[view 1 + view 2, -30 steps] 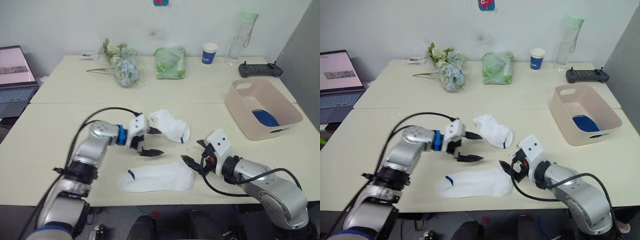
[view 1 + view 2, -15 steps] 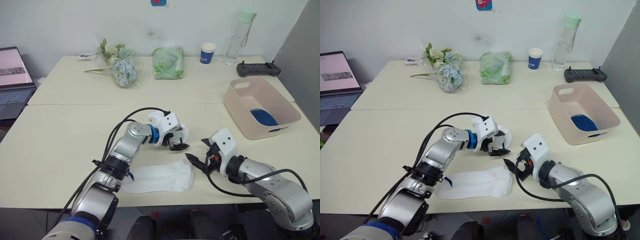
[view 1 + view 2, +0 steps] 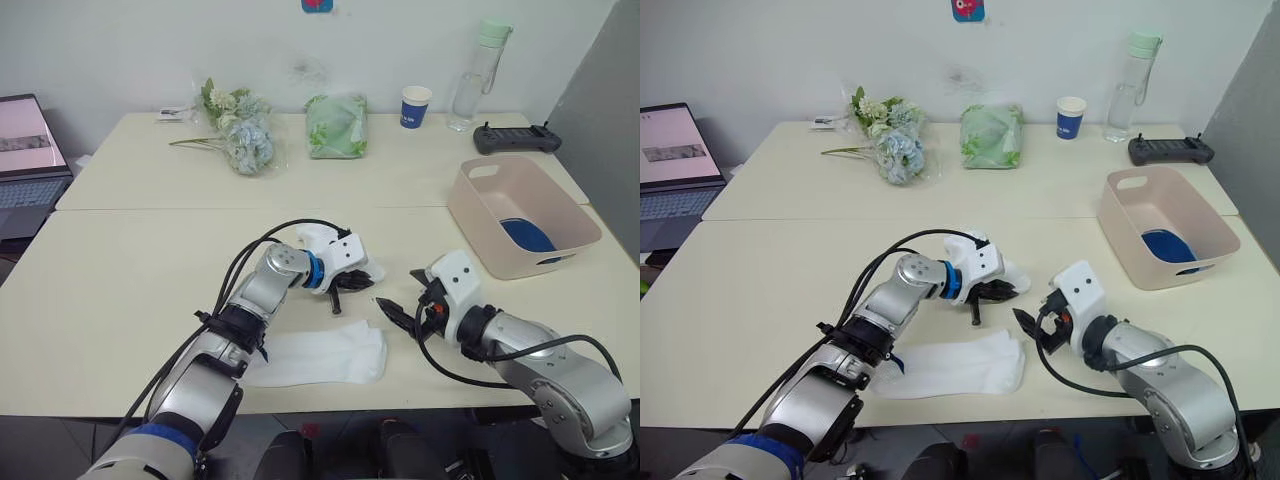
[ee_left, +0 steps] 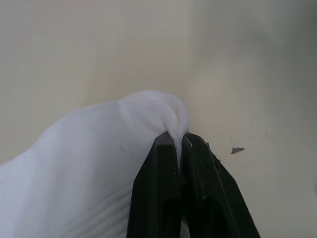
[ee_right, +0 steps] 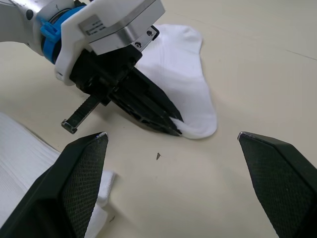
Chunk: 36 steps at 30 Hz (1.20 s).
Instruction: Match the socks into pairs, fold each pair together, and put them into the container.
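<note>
Left gripper (image 4: 179, 141): pinches edge of soft white fabric ankle sock (image 5: 185, 84) | right gripper (image 5: 171, 148): fingers wide, empty, just beside | second white sock (image 3: 320, 356): flat, nearer robot | pale pink plastic tub (image 3: 478, 215): beyond right gripper, blue item inside | progress: white pair unfolded, untubbed | writing: none legible

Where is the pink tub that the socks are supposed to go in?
The container sits on the table's right side, beyond the right gripper and near the black controller, with something blue lying inside it.
</note>
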Each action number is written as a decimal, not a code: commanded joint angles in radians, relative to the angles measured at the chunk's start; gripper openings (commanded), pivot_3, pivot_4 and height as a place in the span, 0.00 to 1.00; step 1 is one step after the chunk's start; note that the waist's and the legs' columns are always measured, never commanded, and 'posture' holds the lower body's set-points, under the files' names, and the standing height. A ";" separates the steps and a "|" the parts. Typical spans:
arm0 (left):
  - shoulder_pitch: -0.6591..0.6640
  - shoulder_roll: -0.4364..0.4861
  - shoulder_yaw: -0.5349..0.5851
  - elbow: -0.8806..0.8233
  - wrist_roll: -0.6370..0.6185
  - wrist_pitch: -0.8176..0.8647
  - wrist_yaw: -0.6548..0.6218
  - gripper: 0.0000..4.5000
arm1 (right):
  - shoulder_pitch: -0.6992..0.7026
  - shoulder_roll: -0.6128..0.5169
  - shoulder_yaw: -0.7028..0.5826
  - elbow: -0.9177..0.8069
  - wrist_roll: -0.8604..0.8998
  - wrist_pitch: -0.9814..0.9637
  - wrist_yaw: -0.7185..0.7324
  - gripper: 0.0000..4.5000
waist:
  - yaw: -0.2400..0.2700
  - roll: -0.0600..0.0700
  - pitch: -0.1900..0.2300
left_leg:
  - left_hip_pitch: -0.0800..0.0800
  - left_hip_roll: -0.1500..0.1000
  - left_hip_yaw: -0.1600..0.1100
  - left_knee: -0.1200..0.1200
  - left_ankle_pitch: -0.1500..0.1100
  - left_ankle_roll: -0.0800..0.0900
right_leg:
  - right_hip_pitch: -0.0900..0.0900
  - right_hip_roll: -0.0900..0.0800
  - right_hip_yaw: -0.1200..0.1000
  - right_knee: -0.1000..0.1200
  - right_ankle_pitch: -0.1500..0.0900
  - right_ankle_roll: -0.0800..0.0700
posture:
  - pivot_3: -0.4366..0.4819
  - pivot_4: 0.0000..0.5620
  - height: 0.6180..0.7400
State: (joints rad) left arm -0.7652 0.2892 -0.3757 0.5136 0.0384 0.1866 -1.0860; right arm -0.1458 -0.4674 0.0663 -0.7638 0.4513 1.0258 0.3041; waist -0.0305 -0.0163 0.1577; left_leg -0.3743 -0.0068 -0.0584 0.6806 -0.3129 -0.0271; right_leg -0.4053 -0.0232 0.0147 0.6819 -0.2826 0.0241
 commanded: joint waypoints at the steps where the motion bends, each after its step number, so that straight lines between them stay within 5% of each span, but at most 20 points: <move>1: 0.047 0.086 0.020 -0.069 -0.064 -0.011 -0.154 0.01 | -0.054 0.004 -0.017 -0.010 0.005 -0.011 0.001 1.00 | -0.004 0.000 0.000 | 0.000 0.000 0.000 0.000 0.000 0.000 | 0.000 0.000 0.000 0.000 0.000 0.000 | 0.48 0.27 1.00; 7: 0.117 0.241 0.056 -0.188 -0.164 -0.014 -0.342 0.01 | -0.156 0.051 0.002 0.083 -0.001 -0.020 -0.003 1.00 | -0.010 0.000 0.000 | 0.003 0.002 -0.001 -0.002 0.000 0.000 | 0.000 0.002 0.000 0.001 0.000 -0.001 | 0.48 0.27 1.00; 11: 0.125 0.299 0.072 -0.153 -0.164 -0.071 -0.391 0.01 | -0.315 0.160 0.063 0.325 -0.065 -0.088 -0.032 1.00 | -0.002 0.000 0.000 | 0.003 0.001 0.001 -0.001 0.000 0.000 | 0.000 0.001 0.000 0.001 0.000 -0.001 | 0.48 0.27 1.00; 21: 0.117 0.290 0.063 -0.127 -0.154 -0.140 -0.405 0.01 | -0.621 0.389 0.072 1.060 -0.227 -0.436 -0.048 1.00 | -0.004 0.000 0.000 | 0.002 0.001 0.004 -0.001 0.000 0.000 | -0.001 0.000 0.001 0.000 0.000 -0.001 | 0.48 0.27 1.00; 30: 0.124 0.296 0.068 -0.131 -0.151 -0.149 -0.401 0.01 | -0.676 0.465 0.110 1.307 -0.311 -0.579 0.016 1.00 | -0.016 0.001 0.000 | 0.001 0.001 0.003 -0.001 0.000 -0.001 | -0.002 0.000 0.002 0.001 0.000 -0.001 | 0.48 0.27 1.00; 33: 0.127 0.305 0.070 -0.128 -0.150 -0.159 -0.409 0.00 | -0.673 0.471 0.111 1.328 -0.335 -0.595 0.022 0.88 | -0.020 0.001 0.000 | 0.001 0.001 0.003 -0.001 0.000 -0.001 | -0.002 0.000 0.002 0.002 0.000 -0.001 | 0.48 0.27 1.00; 36: 0.133 0.317 0.074 -0.127 -0.154 -0.172 -0.418 0.00 | -0.668 0.474 0.103 1.327 -0.344 -0.600 0.027 0.63 | -0.023 0.001 0.000 | 0.001 0.001 0.003 -0.001 0.000 -0.001 | -0.002 0.000 0.002 0.002 0.000 -0.001 | 0.48 0.27 1.00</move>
State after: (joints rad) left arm -0.6362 0.5938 -0.3214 0.4008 -0.1099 0.0326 -1.4954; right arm -0.8024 0.0013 0.1809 0.5782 0.1096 0.4502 0.3259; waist -0.0539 -0.0156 0.1579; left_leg -0.3728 -0.0052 -0.0559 0.6795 -0.3126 -0.0277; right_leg -0.4075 -0.0233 0.0166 0.6837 -0.2825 0.0233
